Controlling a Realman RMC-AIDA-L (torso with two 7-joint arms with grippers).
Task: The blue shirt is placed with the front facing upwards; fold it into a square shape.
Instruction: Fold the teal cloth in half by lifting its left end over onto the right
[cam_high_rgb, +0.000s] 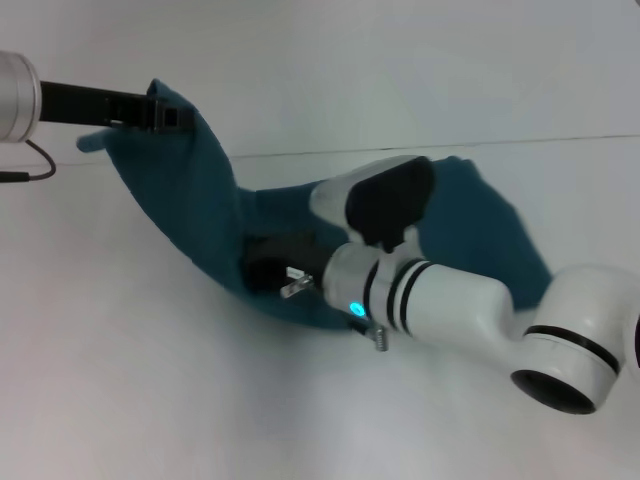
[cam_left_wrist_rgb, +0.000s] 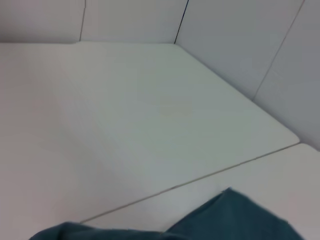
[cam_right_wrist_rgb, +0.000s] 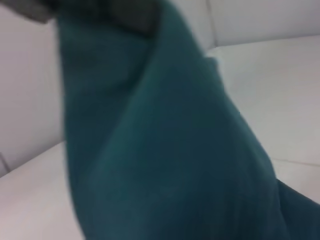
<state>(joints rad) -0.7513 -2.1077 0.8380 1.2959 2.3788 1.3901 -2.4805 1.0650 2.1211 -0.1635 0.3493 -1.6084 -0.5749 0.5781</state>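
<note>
Shirt (cam_high_rgb: 215, 225) lifted at 1 end, pinched in the left gripper (cam_high_rgb: 165, 117) above the white table (cam_high_rgb: 150, 400), cloth draping down from those fingers to the tabletop. Right gripper (cam_high_rgb: 285, 275) low at the sagging middle, its fingers buried in folds; open or closed, cannot tell. Lettering and collar hidden. Right wrist view filled with blurred teal cloth.

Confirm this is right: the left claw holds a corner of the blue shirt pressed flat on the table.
Not right. In the head view the left claw holds the blue shirt lifted above the table, not pressed flat.
</note>
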